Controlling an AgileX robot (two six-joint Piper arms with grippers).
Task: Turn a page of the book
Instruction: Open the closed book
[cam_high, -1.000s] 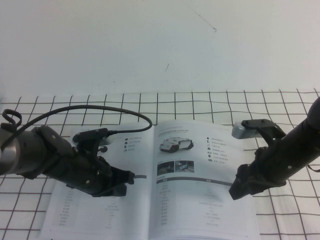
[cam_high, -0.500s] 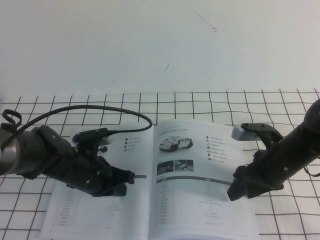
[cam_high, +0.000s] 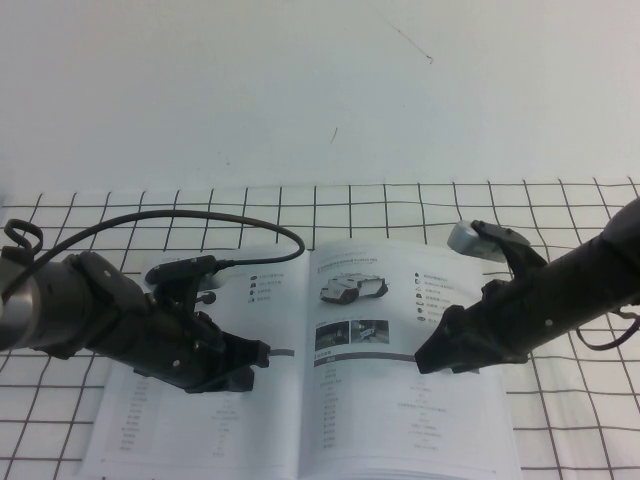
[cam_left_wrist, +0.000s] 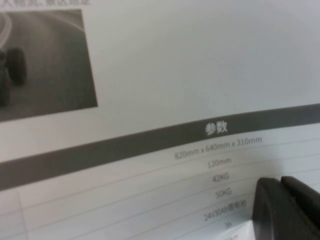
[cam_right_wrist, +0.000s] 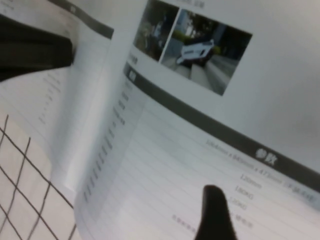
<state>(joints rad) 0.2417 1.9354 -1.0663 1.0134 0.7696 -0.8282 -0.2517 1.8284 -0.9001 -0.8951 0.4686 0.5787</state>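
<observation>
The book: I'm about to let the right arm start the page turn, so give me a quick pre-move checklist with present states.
1. Book lies open on the cloth: ok.
2. Left gripper low over the left-hand leaf, near the spine: ok; pressing: cannot tell.
3. Right gripper over the page, by the dark bar: ok.
4. Right gripper open, nothing held: ok.
5. Page edge lifted: not ok, lies flat.

A plain white wall (cam_high: 300, 90) with a few small dark marks stands behind the tabletop, which wears a black-gridded white cloth (cam_high: 400, 205).
</observation>
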